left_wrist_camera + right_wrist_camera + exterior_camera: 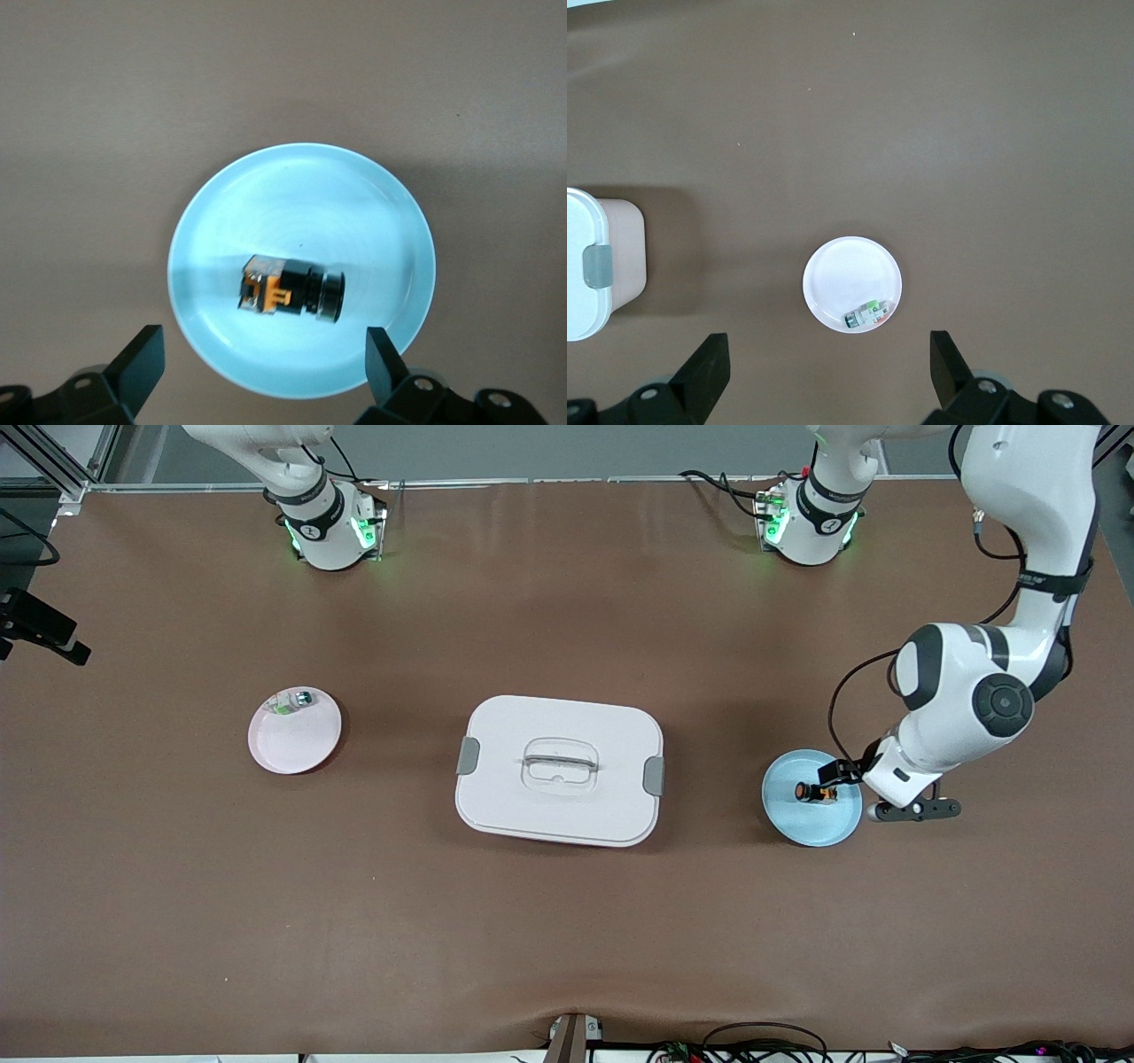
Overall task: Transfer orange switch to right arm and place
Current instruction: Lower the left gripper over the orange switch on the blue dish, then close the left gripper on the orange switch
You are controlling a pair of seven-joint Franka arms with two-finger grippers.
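Observation:
The orange switch (811, 791) lies on its side on a light blue plate (812, 825) toward the left arm's end of the table. In the left wrist view the switch (292, 293) shows a black body with orange markings, near the middle of the plate (266, 190). My left gripper (838, 776) hangs low over this plate, open and empty, its fingers (142, 359) spread to either side of the switch without touching it. My right gripper (828, 354) is open and empty, held high over the right arm's end of the table; the front view shows it at the left edge.
A white lidded box (558, 771) with grey latches stands mid-table; its end shows in the right wrist view (585, 266). A pale pink plate (292, 746) toward the right arm's end holds a small clear-green and silver component (293, 701). Both show in the right wrist view: the plate (842, 270) and the component (868, 315).

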